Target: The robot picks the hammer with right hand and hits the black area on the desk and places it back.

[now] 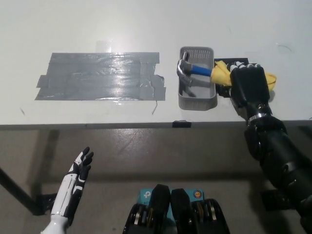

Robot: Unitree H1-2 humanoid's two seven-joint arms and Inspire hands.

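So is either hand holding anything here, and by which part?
The right hand is closed on the hammer at its yellow handle end; the head is over the grey basket. The left hand holds nothing.

White desk (97,19): fills the upper half of view, smooth top, soft glare, front edge running straight across. Small black clip (181,124) on that front edge. Floor (146,161): grey-brown, mottled, below. Dark desk leg (17,190) at lower left.

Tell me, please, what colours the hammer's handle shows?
Blue near the head, yellow at the grip; the hammer shows in the head view.
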